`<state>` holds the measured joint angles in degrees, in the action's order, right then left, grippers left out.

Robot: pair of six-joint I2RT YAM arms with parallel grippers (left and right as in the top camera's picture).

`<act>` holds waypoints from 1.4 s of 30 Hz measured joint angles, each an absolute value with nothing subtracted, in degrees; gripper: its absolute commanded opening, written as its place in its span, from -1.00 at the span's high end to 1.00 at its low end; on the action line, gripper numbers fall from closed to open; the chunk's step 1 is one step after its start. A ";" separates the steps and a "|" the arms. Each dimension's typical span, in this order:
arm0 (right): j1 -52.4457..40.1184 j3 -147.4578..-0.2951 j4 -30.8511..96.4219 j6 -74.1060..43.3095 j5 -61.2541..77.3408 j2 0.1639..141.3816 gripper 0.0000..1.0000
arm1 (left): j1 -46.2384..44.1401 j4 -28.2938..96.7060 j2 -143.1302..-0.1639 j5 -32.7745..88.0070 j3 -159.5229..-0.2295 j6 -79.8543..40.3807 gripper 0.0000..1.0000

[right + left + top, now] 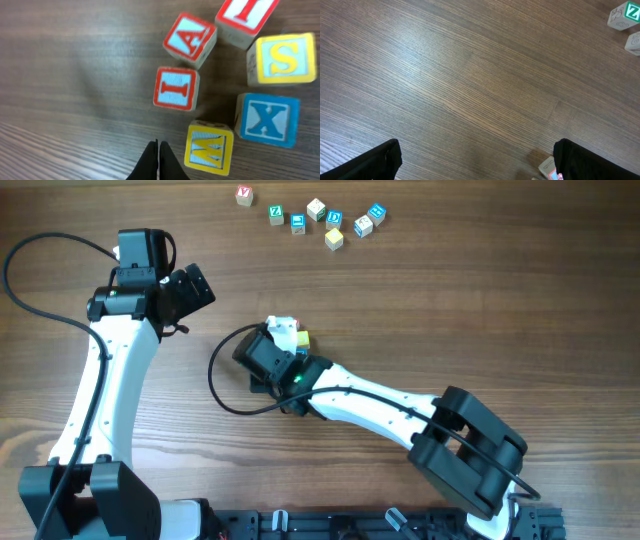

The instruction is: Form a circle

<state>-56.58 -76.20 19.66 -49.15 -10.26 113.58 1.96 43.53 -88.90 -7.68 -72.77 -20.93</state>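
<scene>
My right end effector point(158, 146): fingers pressed together, gripping nothing, tips over bare worktop point(75, 75). The circle point(267, 120), six letter cubes in a rough ring, lies at 1 o'clock from my tips in the wrist view. Its yellow cube point(209, 148) is just beside them at 3 o'clock. My left end effector point(477, 155): spread wide, empty, at 10 o'clock from the circle overhead. Loose cubes point(315, 218) are scattered near the worktop's 12 o'clock edge.
</scene>
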 measured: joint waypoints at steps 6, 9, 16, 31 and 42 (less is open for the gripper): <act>-56.58 -76.23 21.87 -48.27 -7.20 113.58 0.92 | 1.96 43.53 -88.90 -7.68 -72.77 -20.93 -1.00; -56.58 -76.23 25.12 -48.27 -5.93 113.60 0.91 | 1.96 43.53 -88.90 -7.70 -72.77 -20.93 -1.00; -56.58 -76.23 28.05 -48.27 -4.91 113.60 0.91 | 1.96 43.53 -88.90 -7.70 -72.77 -20.93 -1.00; -56.58 -76.23 30.48 -48.80 -4.91 113.60 0.91 | 1.96 43.53 -88.90 -7.68 -72.77 -20.93 -1.00; -56.58 -76.23 30.20 -48.97 -4.95 113.71 0.91 | 1.96 43.53 -88.90 -7.68 -72.77 -20.93 -1.00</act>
